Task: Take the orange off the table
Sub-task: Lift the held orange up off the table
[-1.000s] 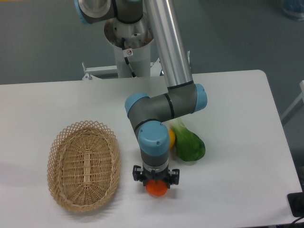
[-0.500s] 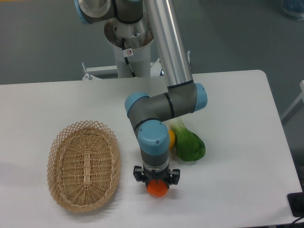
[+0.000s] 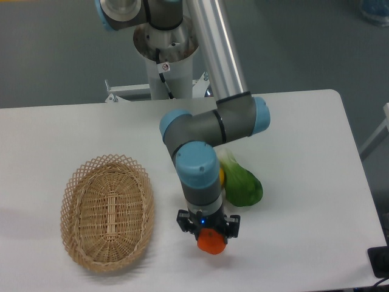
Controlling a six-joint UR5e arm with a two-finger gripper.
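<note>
The orange (image 3: 211,243), small and bright, sits between the fingers of my gripper (image 3: 209,237) near the front edge of the white table (image 3: 304,182). The gripper points straight down and its black body covers the top of the fruit, so only the lower half shows. The jaws stand closed against the orange's sides. The fruit no longer touches the tabletop.
An oval wicker basket (image 3: 107,212) lies to the left. Just behind the wrist sit a green vegetable (image 3: 243,185) and a yellow fruit (image 3: 220,176), the latter mostly hidden by the arm. The robot base (image 3: 164,55) stands behind the table.
The gripper with the orange in it has shifted slightly right, and the wrist looks larger, as if raised. The basket and the other produce stayed put.
</note>
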